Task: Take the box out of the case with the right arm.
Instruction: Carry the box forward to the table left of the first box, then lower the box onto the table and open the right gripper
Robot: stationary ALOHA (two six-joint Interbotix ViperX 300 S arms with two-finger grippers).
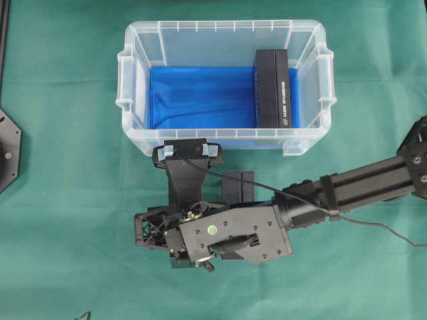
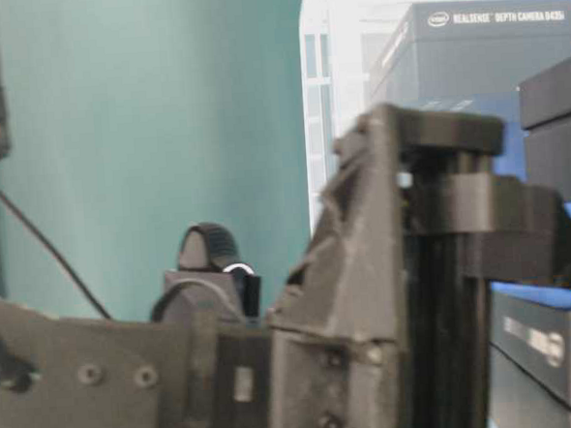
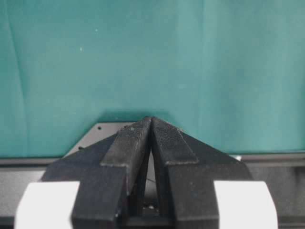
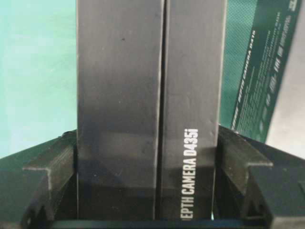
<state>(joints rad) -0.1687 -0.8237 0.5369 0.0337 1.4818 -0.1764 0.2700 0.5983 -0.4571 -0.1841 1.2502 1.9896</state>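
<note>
The clear case [image 1: 220, 27] stands on the green cloth, a blue sheet lining its bottom. My right gripper [image 4: 147, 164] is open around a black box [image 4: 147, 95] printed "DEPTH CAMERA D435i", with one finger on each side of it. From above, this box [image 1: 238, 187] sits outside the case, just in front of its near wall, and is almost hidden under the right gripper. The fingers are hidden there. My left gripper [image 3: 151, 119] is shut with nothing in it, over bare cloth.
A second black box [image 1: 272, 87] stands on edge inside the case, against its right end, and another, on the cloth outside, shows in the right wrist view [image 4: 259, 67]. The right arm's cable [image 1: 373, 223] trails over the cloth. A black base [image 1: 8, 150] sits at the left edge.
</note>
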